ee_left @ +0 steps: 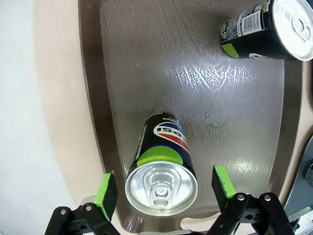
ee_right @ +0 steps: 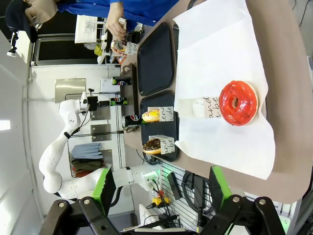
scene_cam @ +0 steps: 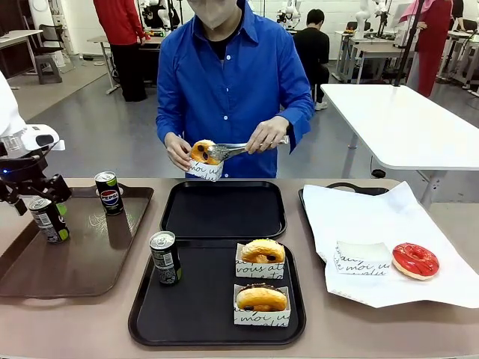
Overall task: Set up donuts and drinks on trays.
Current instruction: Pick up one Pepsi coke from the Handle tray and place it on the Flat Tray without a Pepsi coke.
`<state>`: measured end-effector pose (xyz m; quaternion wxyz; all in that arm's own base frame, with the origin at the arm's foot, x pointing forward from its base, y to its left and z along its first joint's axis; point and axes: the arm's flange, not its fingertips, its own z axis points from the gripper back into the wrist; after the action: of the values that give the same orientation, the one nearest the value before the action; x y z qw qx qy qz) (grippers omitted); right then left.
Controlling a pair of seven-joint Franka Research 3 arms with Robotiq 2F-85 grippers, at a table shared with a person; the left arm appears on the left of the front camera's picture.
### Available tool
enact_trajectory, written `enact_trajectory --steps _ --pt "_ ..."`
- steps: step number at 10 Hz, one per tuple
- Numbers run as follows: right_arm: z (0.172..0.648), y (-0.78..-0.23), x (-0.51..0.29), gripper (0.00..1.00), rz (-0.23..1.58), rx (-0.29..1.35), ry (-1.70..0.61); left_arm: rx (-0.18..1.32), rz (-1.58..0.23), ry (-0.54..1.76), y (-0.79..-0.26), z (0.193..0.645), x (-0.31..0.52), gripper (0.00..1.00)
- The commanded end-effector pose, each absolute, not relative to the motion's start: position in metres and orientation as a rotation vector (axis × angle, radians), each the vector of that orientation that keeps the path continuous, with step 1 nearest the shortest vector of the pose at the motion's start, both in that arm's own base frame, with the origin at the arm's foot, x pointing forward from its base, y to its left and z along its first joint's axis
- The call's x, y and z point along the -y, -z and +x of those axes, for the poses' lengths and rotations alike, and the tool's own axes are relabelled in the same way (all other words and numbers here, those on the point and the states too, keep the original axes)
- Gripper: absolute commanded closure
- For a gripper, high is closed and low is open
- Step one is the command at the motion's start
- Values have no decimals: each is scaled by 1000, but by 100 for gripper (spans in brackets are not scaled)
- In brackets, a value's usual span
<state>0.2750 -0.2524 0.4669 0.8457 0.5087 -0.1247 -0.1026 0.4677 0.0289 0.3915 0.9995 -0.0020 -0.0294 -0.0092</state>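
On the brown tray (scene_cam: 75, 262) stands a dark can (ee_left: 161, 166), and my left gripper (ee_left: 164, 185) is open around it, a green pad apart from the can on each side. A second can (scene_cam: 109, 192) stands farther back on that tray. The near black tray (scene_cam: 142, 314) holds a third can (scene_cam: 164, 257) and two sleeved donuts (scene_cam: 262, 252) (scene_cam: 261, 298). The far black tray (scene_cam: 223, 209) is bare. Behind it the person holds a donut (scene_cam: 202, 152) with tongs over a paper sleeve. My right gripper (ee_right: 162, 182) hangs open, high above the table's right end.
White paper (scene_cam: 374, 217) on the right carries a red glazed donut (scene_cam: 415, 259) and an empty sleeve (scene_cam: 361, 258), with a dark tray rim showing behind it. The person stands at the far edge, both hands over the table.
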Motion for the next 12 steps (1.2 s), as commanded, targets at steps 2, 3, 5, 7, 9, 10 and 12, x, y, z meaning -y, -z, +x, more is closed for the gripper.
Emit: enact_trajectory --steps 2,3,5,7,9,10,12 --pt "274 -467 253 0 1079 261 212 72 -5 -3 -381 474 -28 0" --pt "274 -467 253 0 1079 261 212 73 -5 -8 -379 476 -29 0" --pt "274 -467 253 0 1079 261 212 85 -12 -10 -378 479 -32 0" --pt "274 -467 253 0 1079 261 212 90 -19 -4 -380 478 -32 54" --pt "274 -467 253 0 1079 261 212 96 -27 -5 -386 476 -31 100" --pt "274 -467 253 0 1079 261 212 95 -28 -9 -388 476 -31 100" --pt "274 -467 253 0 1079 261 212 82 -31 -21 -388 476 -32 79"
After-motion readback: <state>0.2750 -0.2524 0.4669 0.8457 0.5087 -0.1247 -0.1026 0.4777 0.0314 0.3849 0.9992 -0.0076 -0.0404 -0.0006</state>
